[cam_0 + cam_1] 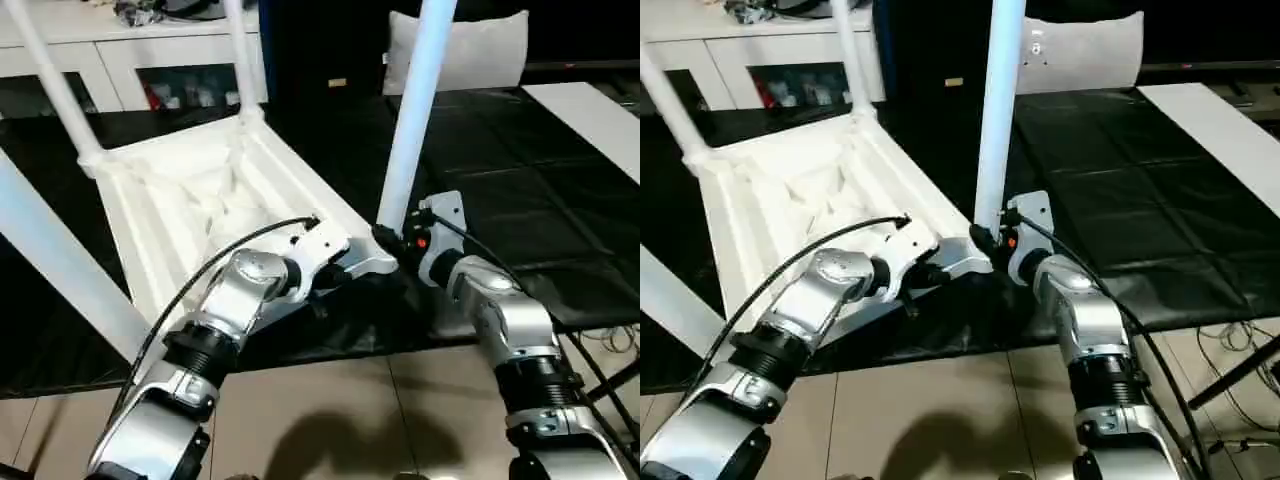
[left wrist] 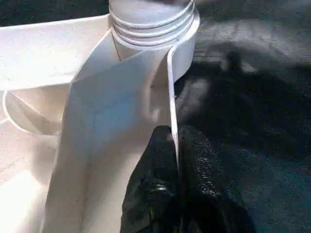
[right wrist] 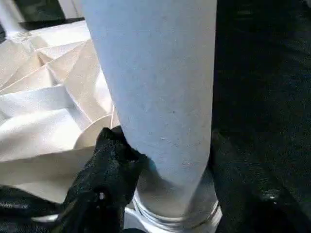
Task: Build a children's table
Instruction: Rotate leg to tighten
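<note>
The children's table point(image 1: 200, 195) is seen lying upside down on a black mat point(image 1: 520, 190) spread over a table, its ribbed underside facing up. Four white legs rise from its corner sockets. The near right leg point(image 1: 415, 110) stands upright in the socket at the top's near right corner. The right tool point(image 1: 395, 242) is held half open around the base of this leg, a black finger point(image 3: 109, 160) touching it just above the threaded end. The left tool point(image 2: 175, 170) is pinched shut on the thin side wall point(image 2: 171, 97) of the top, close beside that same socket. A white cabinet point(image 1: 120, 55) stands beyond the mat's far edge.
</note>
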Robot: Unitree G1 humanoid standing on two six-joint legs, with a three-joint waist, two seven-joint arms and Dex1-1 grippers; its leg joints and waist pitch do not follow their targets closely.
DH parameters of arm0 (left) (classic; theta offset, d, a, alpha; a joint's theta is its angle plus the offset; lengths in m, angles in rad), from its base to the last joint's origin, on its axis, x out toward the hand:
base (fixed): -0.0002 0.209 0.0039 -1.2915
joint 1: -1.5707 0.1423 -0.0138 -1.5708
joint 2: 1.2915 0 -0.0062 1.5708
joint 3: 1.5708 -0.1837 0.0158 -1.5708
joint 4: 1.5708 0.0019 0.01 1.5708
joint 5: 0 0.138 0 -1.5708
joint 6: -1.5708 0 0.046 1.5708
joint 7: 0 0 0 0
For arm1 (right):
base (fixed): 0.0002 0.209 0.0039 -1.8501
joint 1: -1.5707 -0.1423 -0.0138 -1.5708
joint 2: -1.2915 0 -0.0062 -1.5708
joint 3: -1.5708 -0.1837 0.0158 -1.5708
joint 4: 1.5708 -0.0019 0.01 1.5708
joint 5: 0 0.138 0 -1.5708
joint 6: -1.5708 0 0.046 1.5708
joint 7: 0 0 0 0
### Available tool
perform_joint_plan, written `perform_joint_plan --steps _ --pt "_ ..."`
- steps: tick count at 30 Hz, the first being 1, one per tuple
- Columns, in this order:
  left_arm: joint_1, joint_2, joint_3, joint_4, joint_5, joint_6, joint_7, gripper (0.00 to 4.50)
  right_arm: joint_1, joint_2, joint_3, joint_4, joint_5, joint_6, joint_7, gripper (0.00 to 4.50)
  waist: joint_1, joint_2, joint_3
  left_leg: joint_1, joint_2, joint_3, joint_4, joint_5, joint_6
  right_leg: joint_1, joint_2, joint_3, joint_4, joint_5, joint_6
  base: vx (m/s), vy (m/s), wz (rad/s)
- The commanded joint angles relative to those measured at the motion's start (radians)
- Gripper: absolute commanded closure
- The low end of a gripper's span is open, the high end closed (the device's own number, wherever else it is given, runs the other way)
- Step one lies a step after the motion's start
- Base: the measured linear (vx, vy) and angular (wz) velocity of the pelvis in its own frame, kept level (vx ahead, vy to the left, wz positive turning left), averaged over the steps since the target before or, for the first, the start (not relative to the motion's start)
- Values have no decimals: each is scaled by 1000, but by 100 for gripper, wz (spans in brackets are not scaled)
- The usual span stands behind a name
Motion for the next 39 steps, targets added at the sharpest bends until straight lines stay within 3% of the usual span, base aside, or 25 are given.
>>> perform_joint_plan --steps 1,7,11,14,17,20,22,25,26,28,30,31,39 --pt "-13 -17 -34 -19 4 -19 -11 450 13 12 23 0 6 -12 32 163 14 -5 -64 18 -14 14 -56 -225 24 43 15 -17 -68 3 -235 0 0 0" --pt "-8 16 -36 3 -4 -98 -40 450 72 -79 24 -54 44 -82 176 110 36 -10 -63 21 -11 17 -53 -207 57 49 13 -17 -68 36 -242 0 0 0" --pt "11 68 -61 10 -20 -200 -156 450 105 -177 11 -77 72 -103 320 79 47 -12 -62 21 -9 18 -54 -220 64 49 12 -17 -70 -3 -238 0 0 0" --pt "14 110 -84 29 -15 -264 -225 450 114 -241 5 -75 85 -117 421 49 56 -8 -61 25 -7 18 -54 -235 62 46 12 -16 -72 -16 -241 0 0 0" --pt "9 149 -107 50 -17 -342 -307 450 115 -304 21 -64 85 -135 504 20 60 -10 -60 24 -7 18 -55 -243 61 47 10 -17 -71 -30 -243 0 0 0" --pt "6 195 -143 59 -11 -415 -407 450 123 -359 47 -72 105 -145 624 20 64 -11 -61 25 -4 19 -54 -241 66 47 9 -18 -68 -34 -249 0 0 0" --pt "3 225 -175 63 -14 -469 -492 450 132 -392 76 -97 120 -138 722 62 70 -14 -61 26 -2 21 -52 -232 78 46 9 -17 -66 -22 -257 0 0 0" --pt "-3 234 -189 72 -15 -499 -532 450 132 -409 98 -106 134 -123 784 63 83 -12 -62 27 0 23 -49 -210 87 44 9 -17 -60 9 -272 0 0 0" --pt "-4 235 -190 74 -16 -505 -538 450 132 -411 101 -107 137 -119 795 90 84 -17 -62 26 -1 23 -49 -207 88 44 9 -18 -60 9 -272 0 0 0" --pt "-8 239 -197 78 -21 -525 -572 450 130 -420 117 -108 144 -112 837 102 89 -14 -61 27 1 23 -51 -216 85 43 6 -17 -61 -18 -271 0 0 0" --pt "-11 250 -209 80 -27 -560 -627 450 126 -425 132 -104 155 -106 881 100 91 -15 -61 28 2 23 -52 -227 81 43 5 -17 -61 -29 -274 0 0 0" --pt "-11 255 -214 78 -28 -569 -646 450 125 -425 138 -104 159 -103 895 134 93 -20 -62 26 2 23 -51 -220 83 45 4 -17 -59 -28 -275 0 0 0" --pt "-1 261 -230 53 -45 -585 -707 450 140 -418 162 -127 179 -80 946 197 98 -18 -61 27 2 23 -52 -221 77 42 4 -16 -58 -32 -276 0 0 0"
